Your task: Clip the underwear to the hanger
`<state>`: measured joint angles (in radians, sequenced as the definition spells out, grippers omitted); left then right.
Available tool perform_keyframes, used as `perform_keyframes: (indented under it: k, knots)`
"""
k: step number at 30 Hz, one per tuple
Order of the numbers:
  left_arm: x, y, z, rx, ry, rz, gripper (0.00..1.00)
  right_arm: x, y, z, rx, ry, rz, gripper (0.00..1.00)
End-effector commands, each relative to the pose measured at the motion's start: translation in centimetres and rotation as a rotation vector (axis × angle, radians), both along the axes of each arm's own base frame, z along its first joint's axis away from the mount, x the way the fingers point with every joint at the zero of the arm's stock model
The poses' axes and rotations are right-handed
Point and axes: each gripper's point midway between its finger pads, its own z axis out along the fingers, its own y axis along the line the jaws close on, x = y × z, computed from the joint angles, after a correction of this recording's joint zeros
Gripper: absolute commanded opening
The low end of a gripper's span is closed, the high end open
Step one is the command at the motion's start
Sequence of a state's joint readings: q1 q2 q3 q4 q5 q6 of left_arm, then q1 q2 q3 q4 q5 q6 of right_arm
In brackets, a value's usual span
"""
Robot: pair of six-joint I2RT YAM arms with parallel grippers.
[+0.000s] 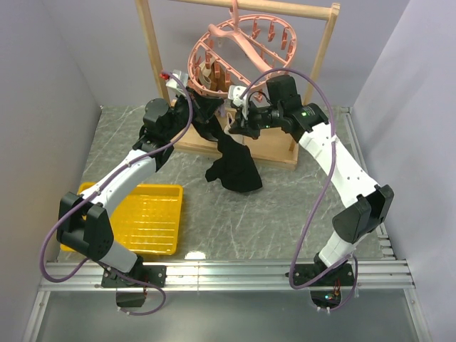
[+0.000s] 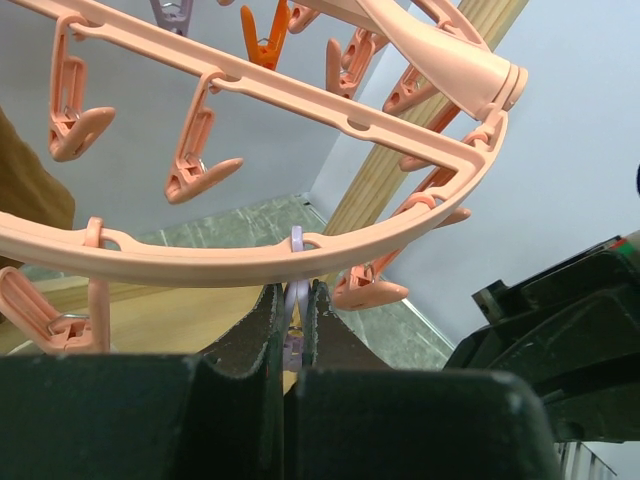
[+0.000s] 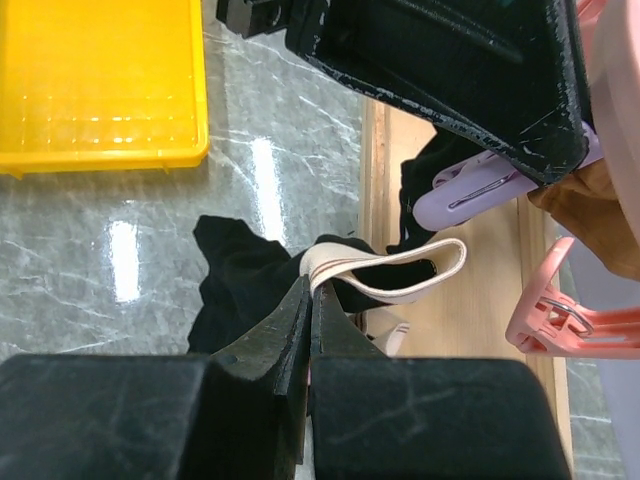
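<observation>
The salmon-pink ring hanger (image 1: 242, 50) hangs from the wooden rack; its rim (image 2: 250, 265) crosses the left wrist view. My left gripper (image 1: 192, 96) (image 2: 295, 300) is shut on a lavender peg (image 2: 296, 245) dangling from the rim; the peg also shows in the right wrist view (image 3: 470, 190). My right gripper (image 1: 239, 121) (image 3: 310, 290) is shut on the tan-pink waistband (image 3: 400, 270) of the black underwear (image 1: 235, 167) (image 3: 240, 280), held just below the peg. The fabric's lower part hangs free above the table.
A yellow tray (image 1: 142, 214) (image 3: 100, 80) lies at the front left. The wooden rack's posts (image 1: 153, 64) and base board (image 1: 263, 146) stand behind the grippers. Brown cloth (image 2: 30, 190) hangs from the ring.
</observation>
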<state>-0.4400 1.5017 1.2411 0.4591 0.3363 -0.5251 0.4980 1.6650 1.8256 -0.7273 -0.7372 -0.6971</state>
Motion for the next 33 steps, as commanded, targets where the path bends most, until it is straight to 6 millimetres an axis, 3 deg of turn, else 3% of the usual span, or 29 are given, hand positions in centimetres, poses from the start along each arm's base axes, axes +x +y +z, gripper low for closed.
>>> perform_keyframes:
  k: [1, 33]
  knots:
    - [-1.1, -1.3, -0.9, 0.012, 0.055, -0.08, 0.0, 0.1, 0.4, 1.1, 0.01, -0.031, 0.006, 0.0]
    - [-1.7, -2.0, -2.1, 0.044, 0.052, -0.102, 0.0, 0.1, 1.9, 2.4, 0.044, -0.041, 0.022, 0.0]
